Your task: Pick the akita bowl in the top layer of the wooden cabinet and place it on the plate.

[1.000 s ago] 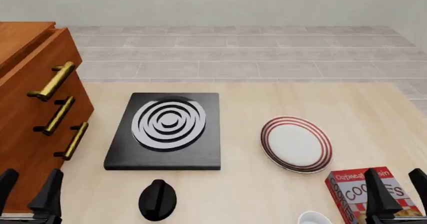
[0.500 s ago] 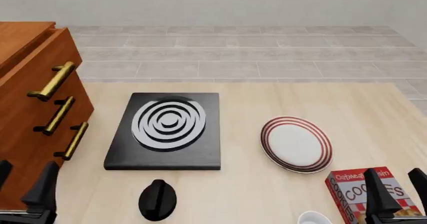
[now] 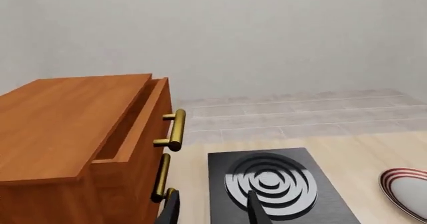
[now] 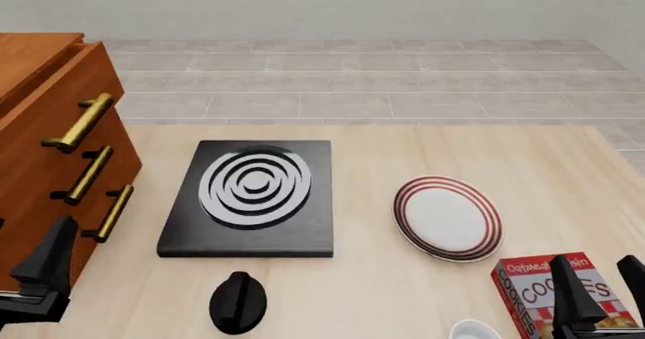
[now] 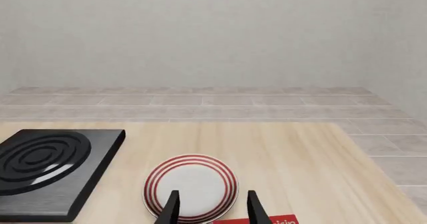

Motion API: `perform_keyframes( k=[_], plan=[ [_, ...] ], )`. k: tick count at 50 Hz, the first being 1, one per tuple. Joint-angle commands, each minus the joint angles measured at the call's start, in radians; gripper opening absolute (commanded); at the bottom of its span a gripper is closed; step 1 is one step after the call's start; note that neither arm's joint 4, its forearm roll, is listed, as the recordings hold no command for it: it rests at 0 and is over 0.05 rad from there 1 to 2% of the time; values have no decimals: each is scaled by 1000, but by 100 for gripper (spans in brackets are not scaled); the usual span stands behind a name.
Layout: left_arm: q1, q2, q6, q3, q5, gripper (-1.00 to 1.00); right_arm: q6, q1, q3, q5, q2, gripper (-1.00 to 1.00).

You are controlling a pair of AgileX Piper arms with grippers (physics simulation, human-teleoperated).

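The wooden cabinet (image 4: 41,165) stands at the table's left edge. Its top layer (image 3: 145,143) with a brass handle (image 3: 175,129) sits pulled out a narrow crack. The akita bowl is hidden. The red-ringed plate (image 4: 446,218) lies right of centre on the table and also shows as the plate (image 5: 191,186) in the right wrist view. My left gripper (image 3: 213,211) is open and empty, low beside the cabinet's bottom drawer; only one of its fingers (image 4: 50,257) shows in the front view. My right gripper (image 4: 602,286) is open and empty near the front right, short of the plate.
A black stove slab (image 4: 252,195) with white rings lies between cabinet and plate. A black knob-shaped object (image 4: 238,301) sits in front of it. A red cookies box (image 4: 544,294) is under the right gripper, and a plain white bowl (image 4: 473,330) is left of that gripper.
My left gripper has moved left and forward, closer to the cabinet, one finger leaving the front view. The right gripper and all objects stayed still.
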Motion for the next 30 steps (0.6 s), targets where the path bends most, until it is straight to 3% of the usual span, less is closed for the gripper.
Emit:
perform_keyframes(
  k=[1, 14, 30],
  plan=[
    [-11, 41, 14, -96, 49, 100, -1, 0, 0, 2, -2, 100],
    [-46, 80, 3, -249, 136, 100, 0, 1, 0, 0, -1, 100],
    [-49, 121, 23, -349, 193, 100, -1, 0, 0, -5, 4, 100]
  ],
)
